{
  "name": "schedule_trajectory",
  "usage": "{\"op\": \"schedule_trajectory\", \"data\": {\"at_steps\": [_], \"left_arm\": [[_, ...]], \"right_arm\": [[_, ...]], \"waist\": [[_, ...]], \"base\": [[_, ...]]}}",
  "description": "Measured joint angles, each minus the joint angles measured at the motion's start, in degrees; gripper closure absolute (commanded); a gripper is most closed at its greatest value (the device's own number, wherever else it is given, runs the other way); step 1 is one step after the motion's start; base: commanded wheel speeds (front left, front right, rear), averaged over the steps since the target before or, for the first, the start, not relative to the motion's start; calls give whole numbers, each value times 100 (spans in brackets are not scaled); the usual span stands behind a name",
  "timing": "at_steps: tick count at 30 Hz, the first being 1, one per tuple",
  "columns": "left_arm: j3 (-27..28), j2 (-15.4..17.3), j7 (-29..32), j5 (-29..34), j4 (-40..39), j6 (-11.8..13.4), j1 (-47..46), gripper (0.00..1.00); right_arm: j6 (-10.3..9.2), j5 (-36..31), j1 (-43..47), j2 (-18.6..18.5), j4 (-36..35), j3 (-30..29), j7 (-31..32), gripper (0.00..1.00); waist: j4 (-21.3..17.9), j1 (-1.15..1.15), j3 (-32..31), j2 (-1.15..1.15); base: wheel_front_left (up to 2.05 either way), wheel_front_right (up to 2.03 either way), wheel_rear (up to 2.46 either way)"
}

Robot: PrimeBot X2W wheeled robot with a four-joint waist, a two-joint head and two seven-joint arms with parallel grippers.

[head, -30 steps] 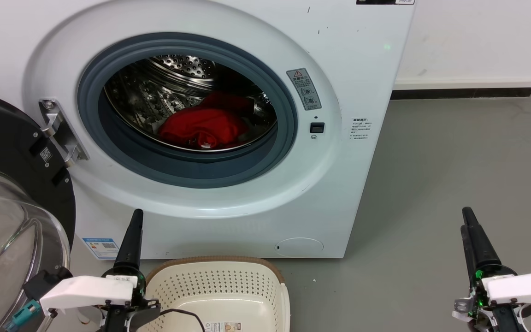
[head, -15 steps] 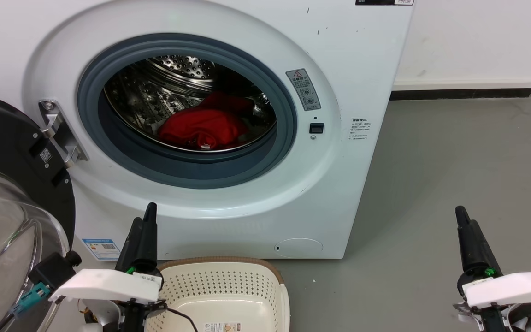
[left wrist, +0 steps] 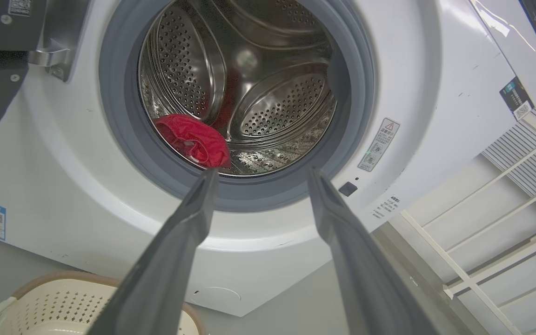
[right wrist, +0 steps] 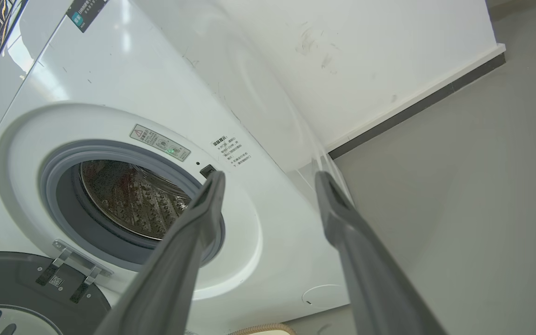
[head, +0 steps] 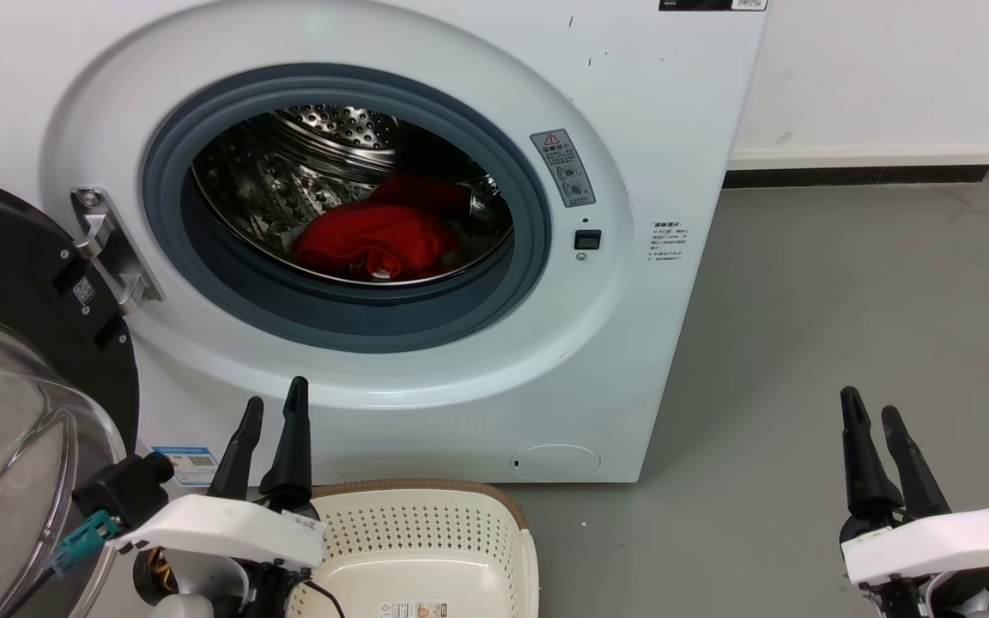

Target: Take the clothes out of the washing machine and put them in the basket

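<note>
Left hand point(head: 275, 392), right hand point(head: 869, 402) still spread, empty | clothes point(head: 370, 240): 1 heap (drum point(head: 271, 180)) | basket point(head: 426, 486): 1

Clothes point(head: 374, 236) in washing machine point(head: 658, 112) (basket point(head: 426, 525) in front)

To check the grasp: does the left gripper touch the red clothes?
Apart. Head view: left gripper hangs below the porthole, clothes lie inside the drum.

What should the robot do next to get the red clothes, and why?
Probably raise the left gripper up and forward through the porthole toward the clothes. It is open and empty, just below the opening; the door stands open, the clothes lie in the drum, and the basket sits beneath.
</note>
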Motion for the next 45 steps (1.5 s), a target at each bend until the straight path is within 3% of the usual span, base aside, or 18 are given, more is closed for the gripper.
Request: {"op": "schedule_trajectory", "data": {"at_steps": [25, 45], "left_arm": [[-397, 182, -431, 1723, -81, 369, -14, 0], [-388, 172, -690, 2592, 73, 463, -12, 0]], "right_arm": [[0, -2018, 59, 0, -74, 59, -350, 0], [0, -3005, 126, -1, -108, 69, -541, 0]], "waist": [[-22, 0, -5, 0], [-25, 0, -26, 0]], "base": [[0, 0, 0], [0, 0, 0]]}}
